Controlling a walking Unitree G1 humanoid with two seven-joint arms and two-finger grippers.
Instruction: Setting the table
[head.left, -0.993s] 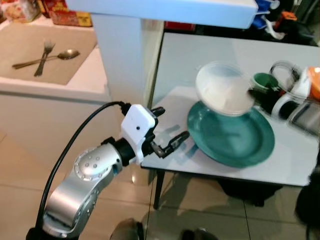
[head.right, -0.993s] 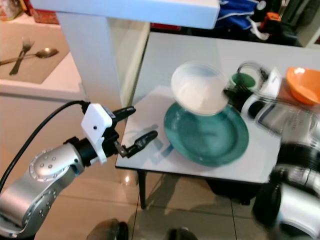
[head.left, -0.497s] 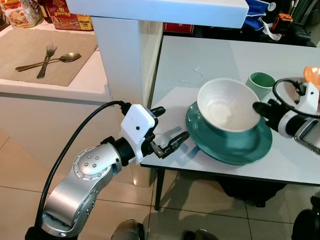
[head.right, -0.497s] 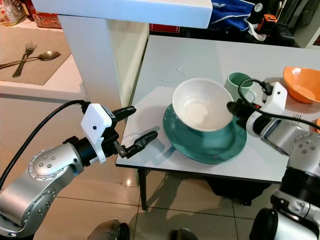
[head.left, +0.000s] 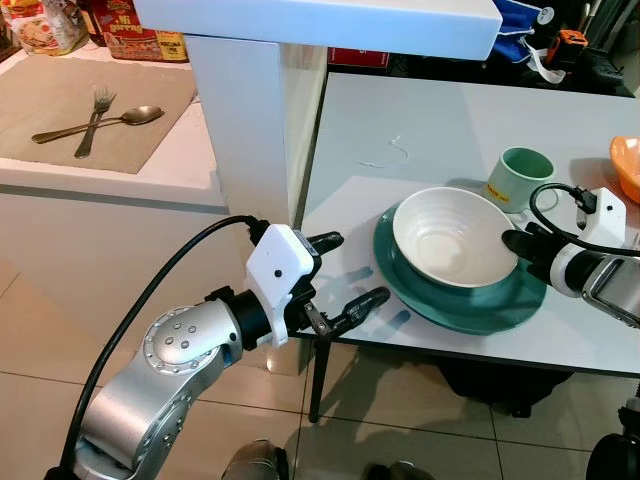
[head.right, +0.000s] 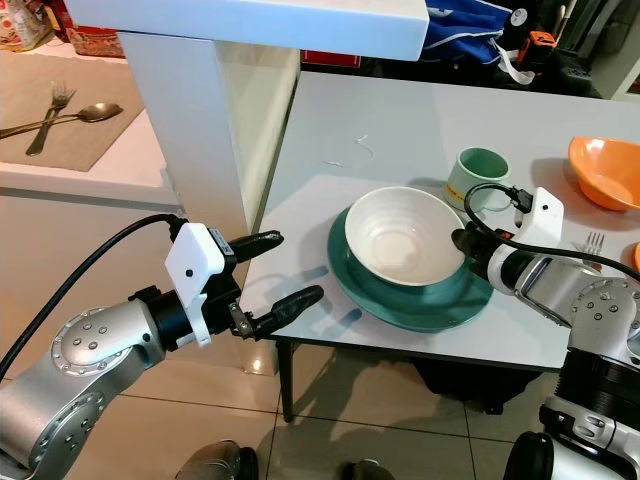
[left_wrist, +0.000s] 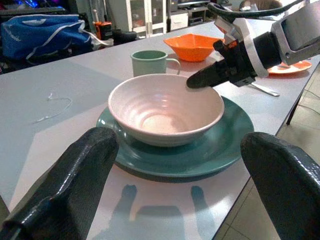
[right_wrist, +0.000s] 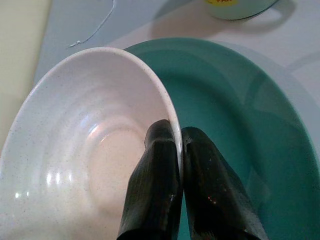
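In the left eye view, the white bowl (head.left: 452, 233) sits on the teal plate (head.left: 400, 275) near the front edge of the desk (head.left: 430, 120), with the green mug (head.left: 523, 177) at its 1 o'clock. The right gripper (head.left: 512, 243) pinches the bowl's rim at 3 o'clock; the left gripper (head.left: 345, 278) hovers off the desk edge at the plate's 9 o'clock, jaws spread and empty. In the right eye view, an orange bowl (head.right: 603, 170) lies to the right of the mug. In the left wrist view, both spread fingers (left_wrist: 75, 185) frame bowl and plate without touching. In the right wrist view, the jaws are clamped across the rim, one finger inside, one outside. Treat the bowl as rigid, glazed, probably slippery and breakable: grip only the rim, squarely, and expect it to tip about a single pinch.
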